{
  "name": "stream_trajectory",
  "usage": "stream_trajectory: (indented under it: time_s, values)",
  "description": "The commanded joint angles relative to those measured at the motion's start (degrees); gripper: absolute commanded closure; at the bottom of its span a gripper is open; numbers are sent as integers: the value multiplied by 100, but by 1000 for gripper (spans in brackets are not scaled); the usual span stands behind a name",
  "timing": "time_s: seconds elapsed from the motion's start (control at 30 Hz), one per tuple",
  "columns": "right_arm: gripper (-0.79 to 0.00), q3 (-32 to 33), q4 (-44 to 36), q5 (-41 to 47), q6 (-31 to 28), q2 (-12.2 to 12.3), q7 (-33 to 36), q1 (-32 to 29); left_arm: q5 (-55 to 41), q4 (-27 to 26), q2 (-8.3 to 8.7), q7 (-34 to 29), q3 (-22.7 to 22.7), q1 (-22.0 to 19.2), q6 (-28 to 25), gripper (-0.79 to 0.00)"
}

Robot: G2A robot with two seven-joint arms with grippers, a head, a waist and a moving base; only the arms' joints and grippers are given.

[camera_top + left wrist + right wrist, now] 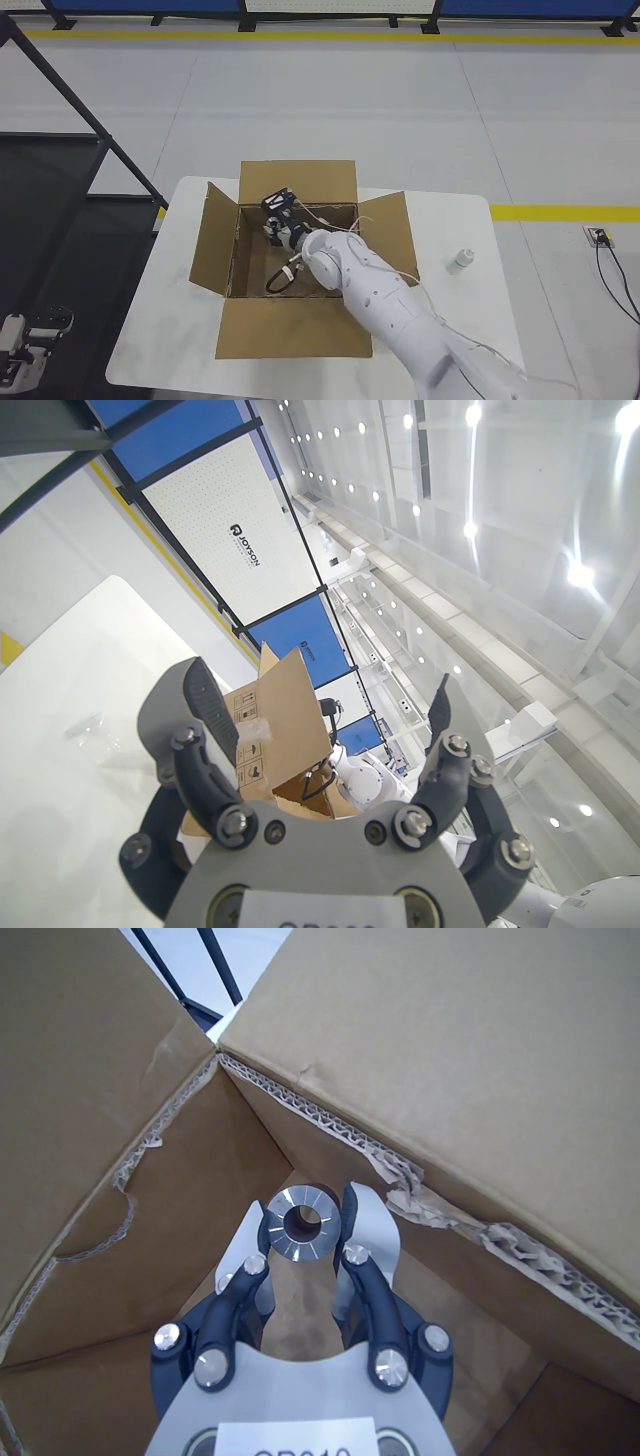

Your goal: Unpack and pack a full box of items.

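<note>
Right gripper (pixel 305 1215) clenching metal bushing (pixel 303 1228) inside cardboard box (pixel 450 1053); torn wall edge (pixel 400 1178) close beside it could be snagging the lift-out. Left gripper (pixel 322 690) hanging released.

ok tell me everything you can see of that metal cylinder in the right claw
The metal cylinder is hollow: a shiny silver end face with a round dark bore and thin radial slots, and a darker brownish side. The end face points at the wrist camera. The right claw clamps it from both sides, inside the cardboard box.
</note>
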Motion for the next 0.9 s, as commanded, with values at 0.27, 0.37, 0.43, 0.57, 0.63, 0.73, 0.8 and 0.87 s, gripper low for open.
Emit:
stream_trajectory:
  time_s: [0.27, 0.37, 0.43, 0.57, 0.63, 0.73, 0.8, 0.87]
  values:
    - [0, 1551, -4551, -1377, 403, 1260, 1277, -2162, 0, 0, 0, 0, 0, 0, 0, -785]
    - [0, 2253, -6206, -1953, 479, 1553, 1531, -3186, 0, 0, 0, 0, 0, 0, 0, -785]
    - [0, 2727, -7090, -2241, 545, 1690, 1560, -3811, 0, 0, 0, 0, 0, 0, 0, -785]
    - [0, 3700, -8639, -2527, 693, 1886, 1366, -5093, 0, 0, 0, 0, 0, 0, 0, -785]
    - [0, 4198, -9263, -2502, 743, 1954, 1214, -5764, 0, 0, 0, 0, 0, 0, 0, -785]
    - [0, 4876, -9890, -2362, 898, 2014, 912, -6666, 0, 0, 0, 0, 0, 0, 0, -785]
    - [0, 5262, -10062, -2175, 984, 2037, 773, -7160, 0, 0, 0, 0, 0, 0, 0, -785]
    - [0, 5603, -10069, -1975, 1083, 2051, 724, -7508, 0, 0, 0, 0, 0, 0, 0, -785]
